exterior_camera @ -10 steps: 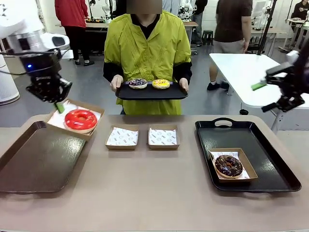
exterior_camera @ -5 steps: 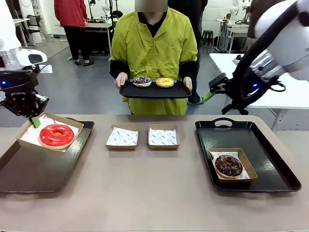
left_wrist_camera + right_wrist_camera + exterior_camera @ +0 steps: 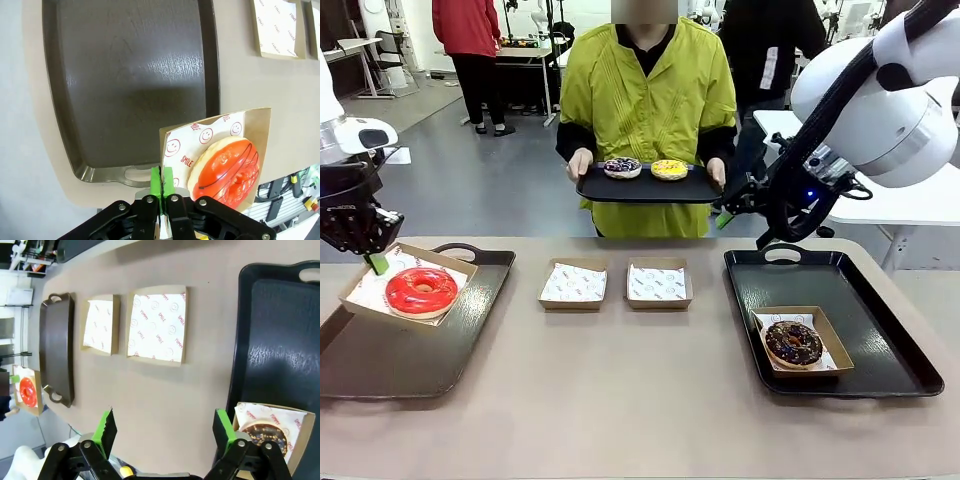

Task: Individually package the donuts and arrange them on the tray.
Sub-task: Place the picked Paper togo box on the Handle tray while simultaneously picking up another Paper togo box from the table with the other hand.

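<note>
Left claw [image 3: 161,187] tight on half-hidden box [image 3: 259,130]

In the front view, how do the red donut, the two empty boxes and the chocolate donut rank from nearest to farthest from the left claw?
From the left claw:
1. red donut, in the gripped box, far left.
2. left empty box, table middle.
3. right empty box, just beyond it.
4. chocolate donut, on the right tray.
</note>
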Robot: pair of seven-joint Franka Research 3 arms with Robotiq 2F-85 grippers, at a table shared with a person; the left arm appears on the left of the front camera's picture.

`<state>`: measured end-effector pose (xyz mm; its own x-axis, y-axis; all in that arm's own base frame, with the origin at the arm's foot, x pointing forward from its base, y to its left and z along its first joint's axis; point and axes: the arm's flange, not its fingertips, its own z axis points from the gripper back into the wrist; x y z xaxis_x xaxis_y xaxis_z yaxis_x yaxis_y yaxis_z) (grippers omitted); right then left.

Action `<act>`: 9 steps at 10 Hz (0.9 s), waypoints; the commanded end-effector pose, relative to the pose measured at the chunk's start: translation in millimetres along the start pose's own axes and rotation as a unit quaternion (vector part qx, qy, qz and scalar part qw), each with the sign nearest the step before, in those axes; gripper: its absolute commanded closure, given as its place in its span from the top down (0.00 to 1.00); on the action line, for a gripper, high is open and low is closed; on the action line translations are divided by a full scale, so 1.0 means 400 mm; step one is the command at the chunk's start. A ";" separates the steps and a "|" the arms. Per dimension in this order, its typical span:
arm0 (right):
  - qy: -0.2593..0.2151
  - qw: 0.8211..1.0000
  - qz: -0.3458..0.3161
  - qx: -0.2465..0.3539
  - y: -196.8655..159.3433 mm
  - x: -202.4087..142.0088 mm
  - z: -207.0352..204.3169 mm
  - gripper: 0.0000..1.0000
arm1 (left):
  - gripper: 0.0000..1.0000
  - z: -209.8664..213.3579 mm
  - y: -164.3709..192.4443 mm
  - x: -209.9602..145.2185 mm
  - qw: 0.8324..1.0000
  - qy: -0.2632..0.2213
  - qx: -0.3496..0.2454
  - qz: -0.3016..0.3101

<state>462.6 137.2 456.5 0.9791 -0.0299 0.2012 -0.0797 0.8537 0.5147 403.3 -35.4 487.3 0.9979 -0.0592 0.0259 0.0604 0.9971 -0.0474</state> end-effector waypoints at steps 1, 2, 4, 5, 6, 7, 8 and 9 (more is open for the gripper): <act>-0.003 1.000 0.000 -0.001 0.000 0.003 0.005 1.00 | 0.01 0.009 -0.008 -0.001 1.000 0.001 0.000 -0.003; -0.003 1.000 0.000 -0.001 0.000 0.003 0.005 1.00 | 0.01 0.009 -0.008 -0.001 1.000 0.001 0.000 -0.003; -0.003 1.000 0.000 -0.001 0.000 0.003 0.005 1.00 | 0.01 0.009 -0.008 -0.001 1.000 0.001 0.000 -0.003; -0.003 1.000 0.000 -0.001 0.000 0.003 0.005 1.00 | 0.01 0.009 -0.008 -0.001 1.000 0.001 0.000 -0.003; -0.002 1.000 -0.002 0.001 -0.005 0.003 0.006 1.00 | 0.01 0.009 -0.008 -0.001 1.000 0.001 0.000 -0.003; -0.013 0.999 -0.011 -0.043 0.019 0.009 -0.019 1.00 | 0.01 0.001 -0.005 0.000 1.000 0.000 0.001 -0.002; -0.023 0.994 -0.014 -0.103 0.066 0.027 -0.062 1.00 | 0.01 -0.017 0.031 0.012 1.000 -0.007 -0.001 0.022; -0.021 0.990 -0.017 -0.136 0.097 0.042 -0.094 1.00 | 0.01 -0.029 0.055 0.012 0.999 -0.007 -0.010 0.034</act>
<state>469.1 163.2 449.6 0.9699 -0.0438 0.2395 -0.0520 0.9237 0.3796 406.4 -25.0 482.5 0.9993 -0.0305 0.0213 0.0316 0.9980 -0.0545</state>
